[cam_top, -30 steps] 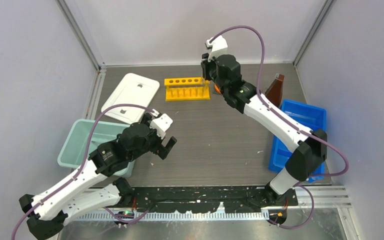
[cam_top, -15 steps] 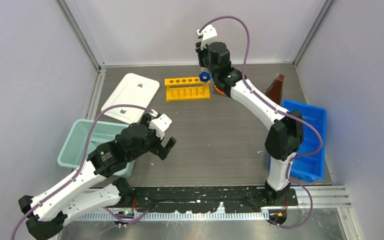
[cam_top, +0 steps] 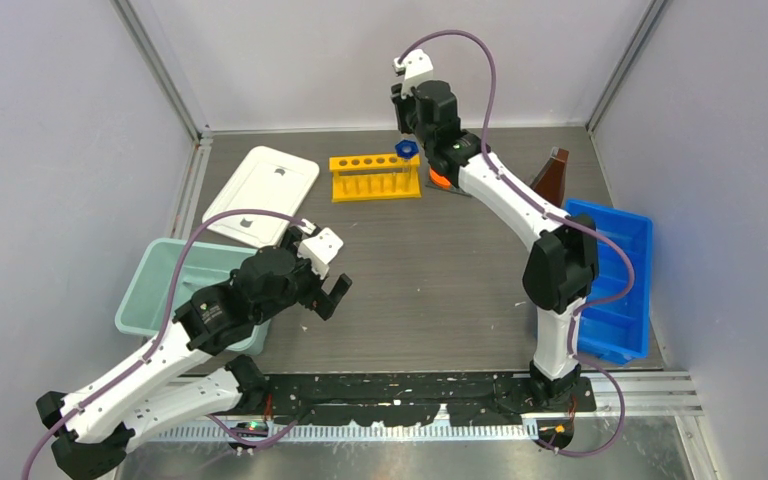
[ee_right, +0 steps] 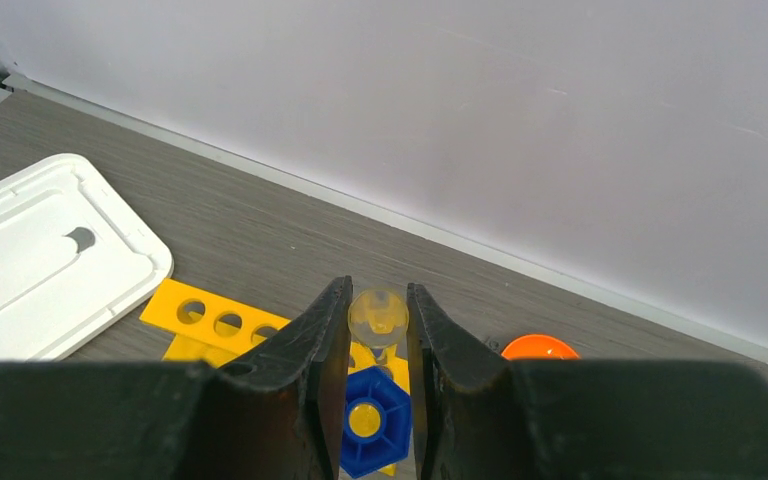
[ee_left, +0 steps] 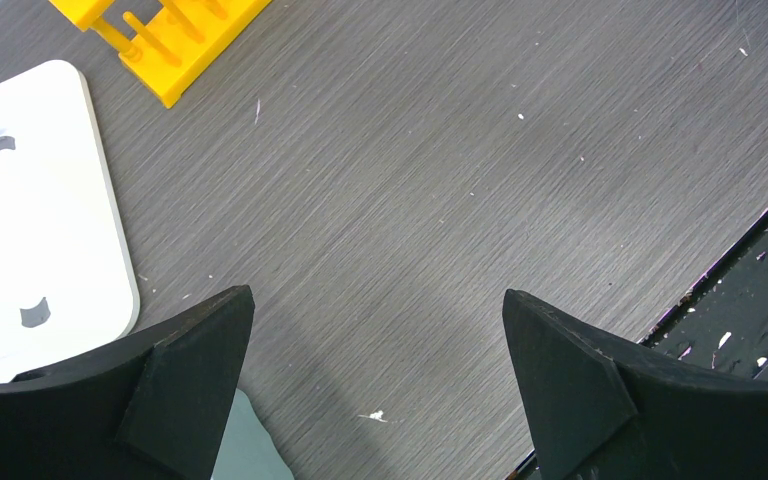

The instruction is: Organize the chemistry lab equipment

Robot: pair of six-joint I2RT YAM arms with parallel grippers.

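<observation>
The rod point(ee_right: 378, 314) is pinched upright by the right gripper point(ee_right: 378, 335), with the blue piece point(ee_right: 365, 420) just below it, over the right end of the rack point(cam_top: 373, 176), probably so that a hole can be met; the left gripper point(ee_left: 375, 310) is held spread above the table point(ee_left: 440, 180), apparently idle.

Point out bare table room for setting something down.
Bare: the wide grey middle of the table, bordered by the yellow six-hole rack, the blue plastic bin and the left gripper. Crowded: the rack's right end, where the right gripper holds a thin clear rod.
</observation>
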